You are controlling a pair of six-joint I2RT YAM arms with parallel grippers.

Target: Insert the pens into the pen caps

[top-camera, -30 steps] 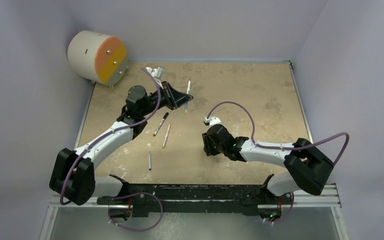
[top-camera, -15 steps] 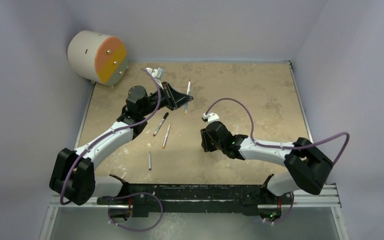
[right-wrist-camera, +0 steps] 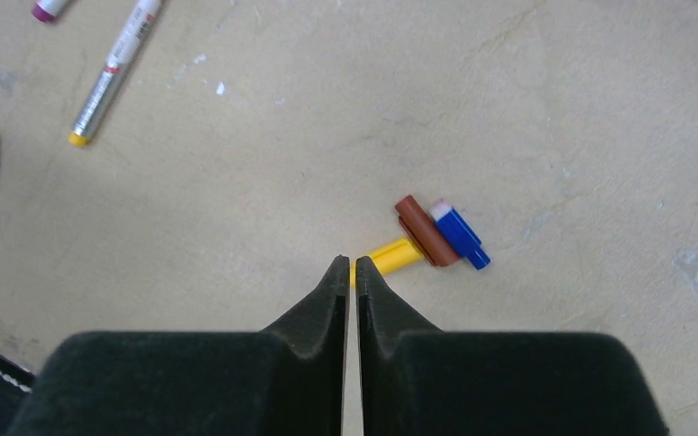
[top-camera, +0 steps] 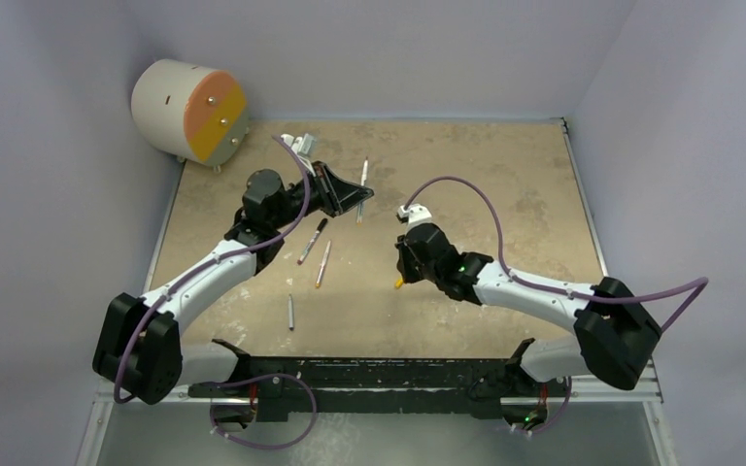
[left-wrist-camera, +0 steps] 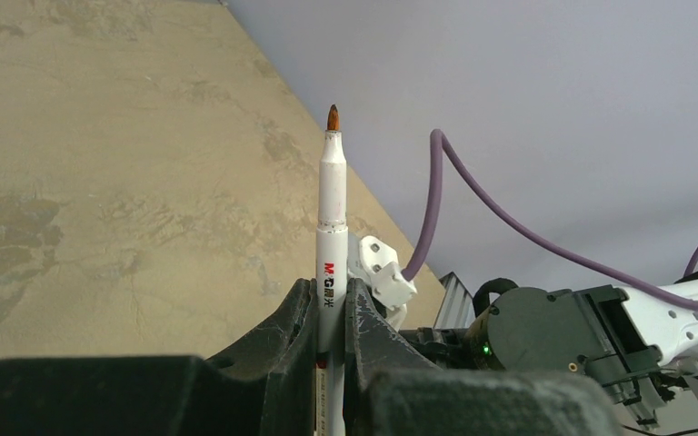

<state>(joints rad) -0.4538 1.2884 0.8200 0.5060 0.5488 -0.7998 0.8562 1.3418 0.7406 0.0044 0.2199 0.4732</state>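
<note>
Currently at the pairing step: one pen is in hand and no cap is picked up yet.

- The left gripper [left-wrist-camera: 330, 289] is clamped on a pen [left-wrist-camera: 331, 209], held to the right of the drum [top-camera: 189, 110]. The pen's brown-orange tip is bare and points out past the fingers.
- The right gripper [right-wrist-camera: 352, 265] hangs over the table, well to the right of the drum and nearer the arm bases. Its fingers are together with only a slit between them, and nothing is in them.
- Three caps lie in a touching bunch just beyond those fingertips. The yellow cap [right-wrist-camera: 391, 254] has its end at the tips, the red-brown cap [right-wrist-camera: 423, 230] lies across it, and the blue cap [right-wrist-camera: 459, 234] rests against that.
- A black cap is on the loose pen nearest the left gripper.
- Three loose pens [top-camera: 313, 240] lie between the drum and the arm bases.

Judgement: the next move needs the right fingers spread and one cap worked free of the bunch. That cap should then be gripped with its mouth toward the held tip. Red-brown matches the tip better than yellow.
</note>
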